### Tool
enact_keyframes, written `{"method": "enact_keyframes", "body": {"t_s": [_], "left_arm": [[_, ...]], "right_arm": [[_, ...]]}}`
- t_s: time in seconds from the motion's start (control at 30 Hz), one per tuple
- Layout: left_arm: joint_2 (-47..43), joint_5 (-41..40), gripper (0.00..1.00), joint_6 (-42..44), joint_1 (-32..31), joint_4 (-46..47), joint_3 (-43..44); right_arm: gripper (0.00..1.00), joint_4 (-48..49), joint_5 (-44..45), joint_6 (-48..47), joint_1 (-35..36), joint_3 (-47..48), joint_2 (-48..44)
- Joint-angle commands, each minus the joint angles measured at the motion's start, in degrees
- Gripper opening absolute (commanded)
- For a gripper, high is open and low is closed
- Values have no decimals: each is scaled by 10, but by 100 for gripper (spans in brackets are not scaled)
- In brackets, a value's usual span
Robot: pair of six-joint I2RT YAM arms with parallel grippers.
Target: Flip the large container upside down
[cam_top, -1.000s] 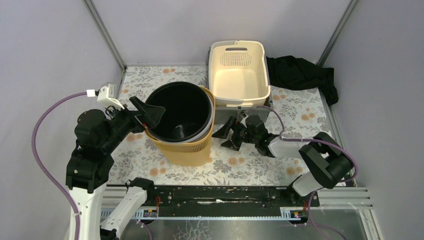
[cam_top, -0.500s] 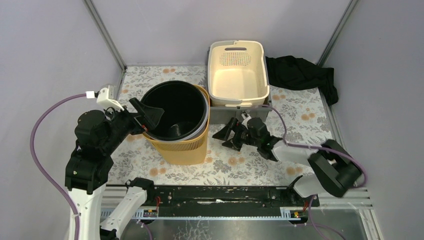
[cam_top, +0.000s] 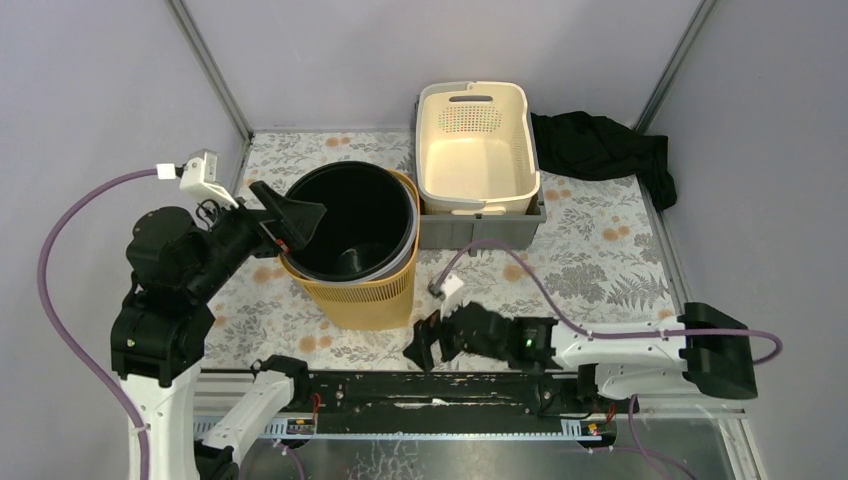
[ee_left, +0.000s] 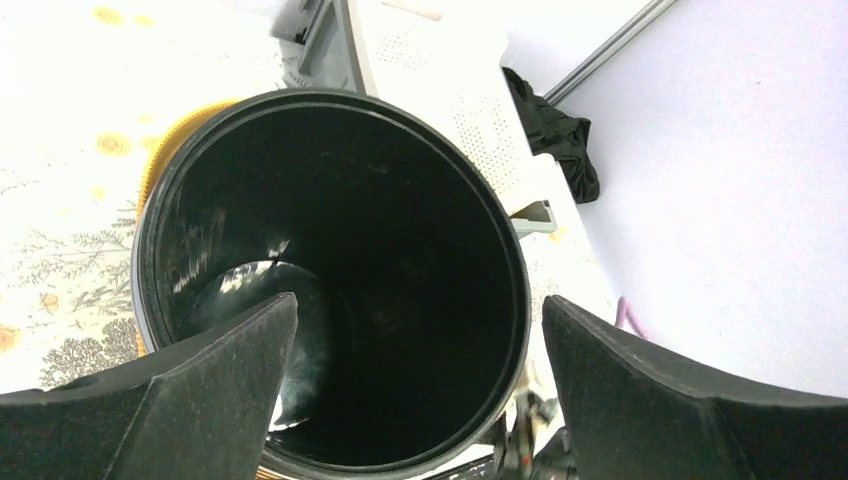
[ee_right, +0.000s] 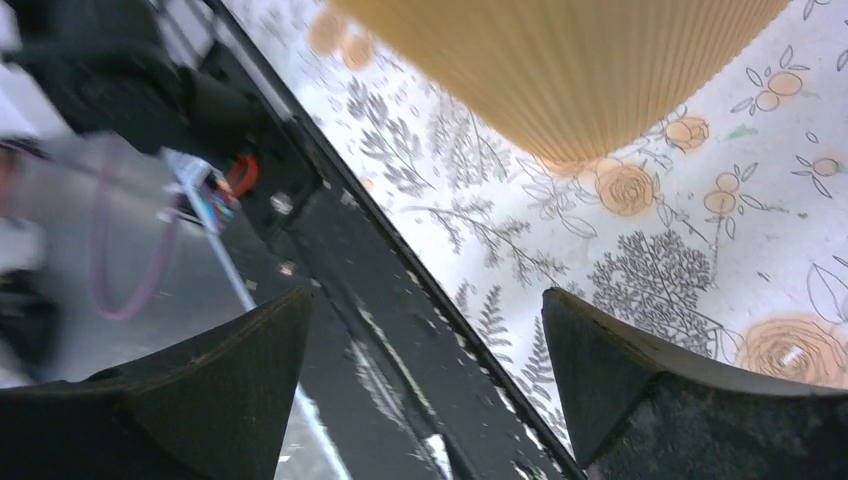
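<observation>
The large container (cam_top: 362,293) is a yellow ribbed bin standing upright on the floral mat, with a black bucket (cam_top: 355,215) nested inside it. My left gripper (cam_top: 297,221) is open and hovers over the bin's left rim, touching nothing. In the left wrist view the gripper (ee_left: 420,305) looks into the black bucket (ee_left: 400,230), with the yellow rim (ee_left: 163,152) at the left. My right gripper (cam_top: 419,343) is open and empty, low by the table's front edge, in front of the bin. The right wrist view (ee_right: 425,300) shows the bin's yellow wall (ee_right: 560,70) above.
A cream laundry basket (cam_top: 475,140) sits on a grey tray (cam_top: 480,226) at the back, just right of the bin. A black cloth (cam_top: 600,145) lies at the back right. The black mounting rail (cam_top: 400,386) runs along the front edge, under the right gripper.
My right arm has swung from beside the bin's right side down to the front edge, still open. My left gripper has barely moved over the rim.
</observation>
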Motion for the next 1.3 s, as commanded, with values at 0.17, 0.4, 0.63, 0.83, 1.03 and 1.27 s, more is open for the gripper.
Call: {"method": "enact_keyframes", "body": {"t_s": [0.17, 0.4, 0.63, 0.83, 1.03, 1.27], "left_arm": [[-10, 21, 100, 14, -2, -25, 53], [-15, 21, 100, 9, -2, -25, 46], [-17, 20, 100, 5, -2, -25, 44], [-19, 21, 100, 2, -2, -23, 35], [-17, 19, 100, 3, -2, -22, 33], [-15, 15, 100, 4, -2, -17, 16]], "right_arm": [[92, 93, 349, -152, 131, 13, 105], [94, 161, 357, -227, 125, 107, 237], [95, 141, 266, -186, 47, 191, 339], [96, 99, 237, -187, -6, 273, 400], [97, 58, 197, -179, -50, 396, 487], [97, 1, 107, -135, -121, 580, 619]]}}
